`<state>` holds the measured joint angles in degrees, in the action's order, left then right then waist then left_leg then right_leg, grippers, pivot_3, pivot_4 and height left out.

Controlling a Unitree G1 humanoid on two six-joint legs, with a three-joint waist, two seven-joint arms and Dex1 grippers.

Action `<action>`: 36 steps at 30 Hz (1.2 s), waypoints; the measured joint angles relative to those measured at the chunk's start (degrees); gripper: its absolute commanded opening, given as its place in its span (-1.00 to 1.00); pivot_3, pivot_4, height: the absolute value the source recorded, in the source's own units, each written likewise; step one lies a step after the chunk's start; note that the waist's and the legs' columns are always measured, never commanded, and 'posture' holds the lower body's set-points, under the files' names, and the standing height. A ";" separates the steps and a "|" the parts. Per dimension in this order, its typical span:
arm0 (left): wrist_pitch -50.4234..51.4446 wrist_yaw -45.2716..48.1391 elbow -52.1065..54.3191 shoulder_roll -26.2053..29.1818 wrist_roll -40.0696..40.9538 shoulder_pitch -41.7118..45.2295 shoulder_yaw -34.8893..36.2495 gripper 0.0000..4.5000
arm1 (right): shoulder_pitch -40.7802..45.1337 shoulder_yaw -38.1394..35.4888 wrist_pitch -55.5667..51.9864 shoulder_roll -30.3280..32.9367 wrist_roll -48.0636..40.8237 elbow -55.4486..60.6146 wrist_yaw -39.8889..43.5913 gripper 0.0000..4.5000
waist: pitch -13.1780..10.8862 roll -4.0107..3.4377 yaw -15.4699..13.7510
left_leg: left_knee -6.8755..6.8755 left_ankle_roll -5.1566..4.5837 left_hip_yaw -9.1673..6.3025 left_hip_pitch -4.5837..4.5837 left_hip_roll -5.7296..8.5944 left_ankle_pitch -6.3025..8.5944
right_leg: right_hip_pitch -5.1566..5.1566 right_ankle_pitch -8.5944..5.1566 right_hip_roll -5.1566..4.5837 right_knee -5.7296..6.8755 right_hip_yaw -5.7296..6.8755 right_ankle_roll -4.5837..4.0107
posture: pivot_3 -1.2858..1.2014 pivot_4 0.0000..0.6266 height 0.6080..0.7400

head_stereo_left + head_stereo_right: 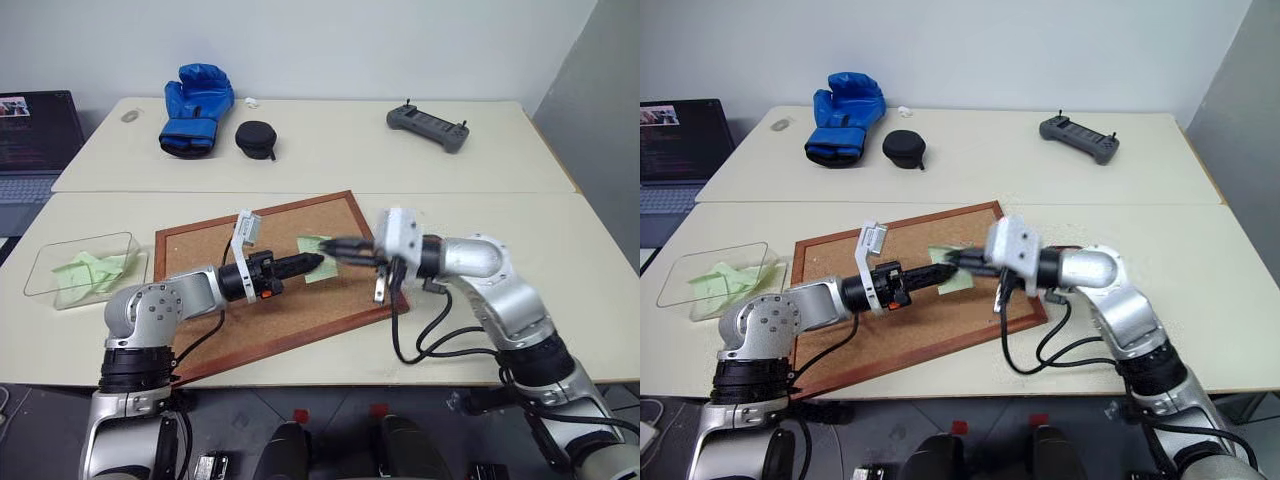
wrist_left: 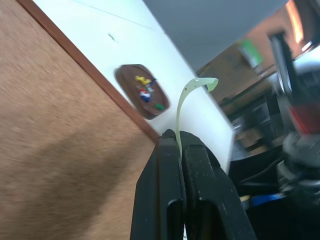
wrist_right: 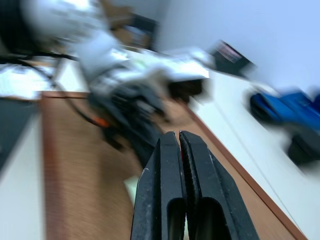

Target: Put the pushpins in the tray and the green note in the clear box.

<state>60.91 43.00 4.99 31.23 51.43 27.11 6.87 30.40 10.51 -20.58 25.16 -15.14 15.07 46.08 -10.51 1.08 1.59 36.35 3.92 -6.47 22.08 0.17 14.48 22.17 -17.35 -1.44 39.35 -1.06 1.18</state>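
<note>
My left gripper [image 1: 318, 261] reaches over the cork board and is shut on the green note [image 1: 312, 243], a pale green slip. In the left wrist view the green note [image 2: 192, 87] stands edge-on, curling up out of the closed fingers [image 2: 167, 170]. My right gripper [image 1: 333, 246] comes in from the right, its tips close to the note and the left fingertips. In the right wrist view its fingers [image 3: 160, 170] are shut with nothing visible between them. The dark brown tray [image 2: 131, 79] lies just beyond the board's frame with several pushpins [image 2: 145, 89] in it. The clear box [image 1: 38, 270] stands at the far left.
The wood-framed cork board [image 1: 240, 310] lies under both grippers. Pale green slips [image 1: 90, 270] lie inside the clear box. On the far table are a blue boxing glove [image 1: 195, 108], a black round case [image 1: 256, 138] and a grey controller [image 1: 428, 126]. A laptop [image 1: 35, 140] sits at the left.
</note>
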 measured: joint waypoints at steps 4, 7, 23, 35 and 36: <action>-6.11 2.14 6.92 1.80 -4.53 -0.17 -3.27 -1.00 | -8.31 -7.24 -9.72 1.89 0.36 3.20 -8.37 -1.00 | 0.00 -0.01 -0.27 | -0.11 0.00 0.05 0.07 0.06 0.00 | -0.01 0.01 -0.07 -0.21 -0.03 0.02 | 0.03 -0.52 1.00; -10.28 2.89 9.60 1.87 -8.34 -0.06 -7.01 -1.00 | -11.25 -9.92 -14.89 1.76 0.64 4.04 -13.27 -1.00 | 0.00 -0.01 0.02 | -0.13 -0.02 0.24 0.05 0.15 0.00 | 0.01 0.06 -0.03 -0.26 -0.05 0.11 | 0.03 -0.52 1.00; -26.20 7.71 9.89 -0.07 -23.05 -0.09 -18.38 -1.00 | -11.56 -16.07 -16.52 -5.09 1.05 -6.76 -25.75 -1.00 | -0.02 -0.04 0.25 | -0.21 -0.27 0.30 -0.02 0.17 0.12 | 0.00 0.09 0.27 -0.25 -0.09 0.12 | 0.03 -0.52 1.00; -26.19 8.46 9.82 0.10 -23.64 -0.49 -18.28 -1.00 | -12.31 -13.73 -10.84 -6.15 3.26 -9.86 -26.09 -0.39 | -0.02 -0.04 0.28 | -0.21 -0.26 0.27 -0.03 0.17 0.11 | 0.00 0.09 0.33 -0.22 -0.05 0.11 | 0.03 -0.52 1.00; -26.19 8.57 9.74 0.12 -23.65 -0.49 -18.24 -1.00 | -12.33 -13.72 -10.66 -6.15 3.33 -10.07 -26.10 -0.30 | -0.02 -0.04 0.27 | -0.21 -0.26 0.27 -0.03 0.16 0.11 | 0.00 0.09 0.33 -0.22 -0.05 0.11 | 0.03 -0.52 1.00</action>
<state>34.71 51.57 14.73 31.35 27.78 26.62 -11.38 18.07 -3.21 -31.25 19.01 -11.81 5.00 19.98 -10.53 1.05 1.86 36.14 3.66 -6.20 22.04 0.33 14.60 22.17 -17.26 -1.11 39.12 -1.11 1.30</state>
